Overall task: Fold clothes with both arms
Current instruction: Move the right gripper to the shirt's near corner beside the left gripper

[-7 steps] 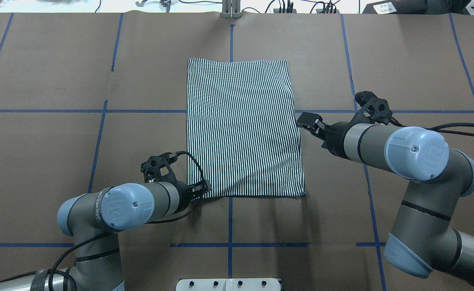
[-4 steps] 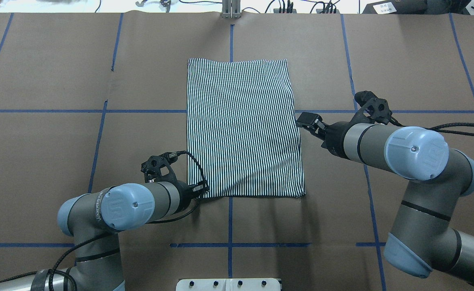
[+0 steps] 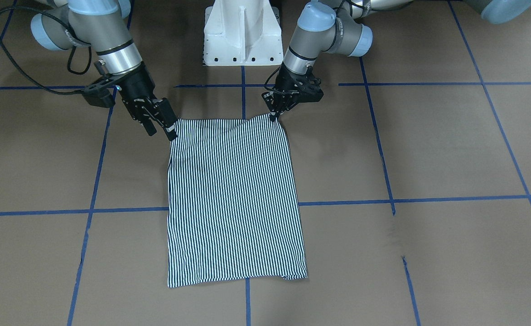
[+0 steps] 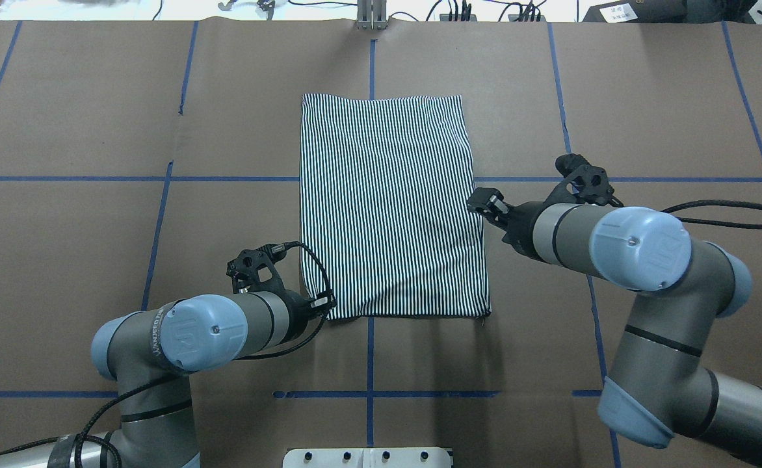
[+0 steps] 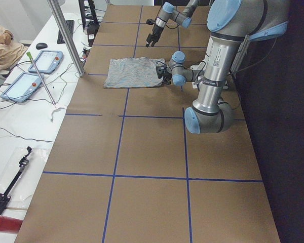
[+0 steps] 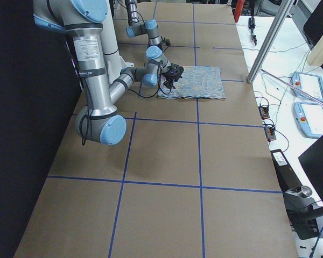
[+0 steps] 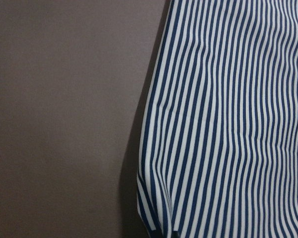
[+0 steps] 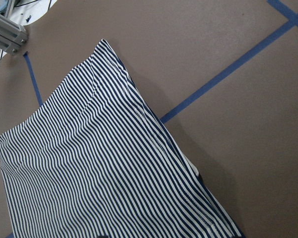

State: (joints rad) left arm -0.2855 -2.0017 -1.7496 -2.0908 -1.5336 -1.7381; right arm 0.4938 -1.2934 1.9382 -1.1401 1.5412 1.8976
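Striped polo shirt (image 4: pixel 391 208), folded into flat rectangle, navy-and-white stripes running lengthwise

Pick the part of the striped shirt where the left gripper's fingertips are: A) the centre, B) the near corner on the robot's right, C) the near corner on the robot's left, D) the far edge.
C: in the overhead view the left gripper is at the near-left corner of the striped shirt, and the front-facing view shows its tips on that corner.

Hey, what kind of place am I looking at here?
Probably a robotics lab: a left arm and right arm at a shirt on a tape-gridded table, with teach pendants on the side bench.
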